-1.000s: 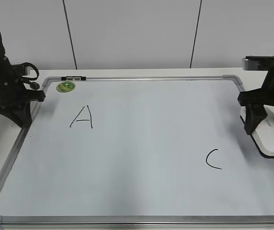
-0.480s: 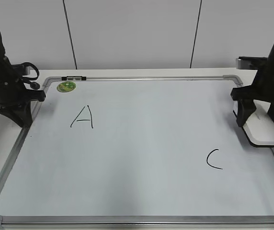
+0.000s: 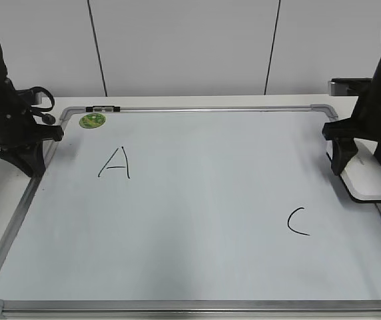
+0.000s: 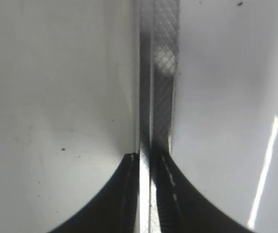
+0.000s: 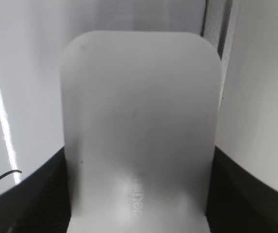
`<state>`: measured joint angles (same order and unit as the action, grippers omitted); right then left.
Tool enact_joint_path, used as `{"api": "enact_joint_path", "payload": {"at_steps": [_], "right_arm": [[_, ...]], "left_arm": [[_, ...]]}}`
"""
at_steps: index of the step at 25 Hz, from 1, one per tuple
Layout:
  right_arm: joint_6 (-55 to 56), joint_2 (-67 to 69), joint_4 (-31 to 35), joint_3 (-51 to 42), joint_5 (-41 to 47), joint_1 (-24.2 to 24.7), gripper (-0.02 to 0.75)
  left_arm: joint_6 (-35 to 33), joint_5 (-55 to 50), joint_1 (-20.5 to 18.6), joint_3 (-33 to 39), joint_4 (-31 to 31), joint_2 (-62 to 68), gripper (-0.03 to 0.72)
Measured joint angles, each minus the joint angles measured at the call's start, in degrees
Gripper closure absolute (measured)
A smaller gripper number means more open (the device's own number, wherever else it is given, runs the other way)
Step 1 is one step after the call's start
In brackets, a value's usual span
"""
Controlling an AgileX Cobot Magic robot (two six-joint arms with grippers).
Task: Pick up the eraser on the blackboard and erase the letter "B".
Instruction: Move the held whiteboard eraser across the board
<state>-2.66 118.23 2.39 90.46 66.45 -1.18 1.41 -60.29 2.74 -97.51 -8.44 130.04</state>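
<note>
The blackboard is a white board with a grey frame, lying flat on the table. It bears a black "A" and a black "C". No letter "B" shows anywhere on it. The white eraser sits at the board's right edge, and my right gripper is shut on it. In the right wrist view the eraser fills the gap between the jaws, which press on both of its sides. My left gripper is shut on the board's left frame.
A round green magnet sits at the board's back left corner. A small black clip is on the top frame. A white wall stands behind the table. The grey object at the back right is part of my right arm.
My right gripper has carried the eraser back along the board's right edge, from beside the "C" to farther up. In the last half second it barely moved. The left arm has not moved.
</note>
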Motion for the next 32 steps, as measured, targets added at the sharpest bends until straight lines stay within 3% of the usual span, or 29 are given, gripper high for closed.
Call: {"api": "enact_joint_path", "payload": {"at_steps": [32], "right_arm": [[0.00, 3.89, -0.97, 0.22, -6.16, 0.00, 0.217]], "left_arm": [[0.00, -3.28, 0.00, -2.63, 0.34, 0.91, 0.567]]}}
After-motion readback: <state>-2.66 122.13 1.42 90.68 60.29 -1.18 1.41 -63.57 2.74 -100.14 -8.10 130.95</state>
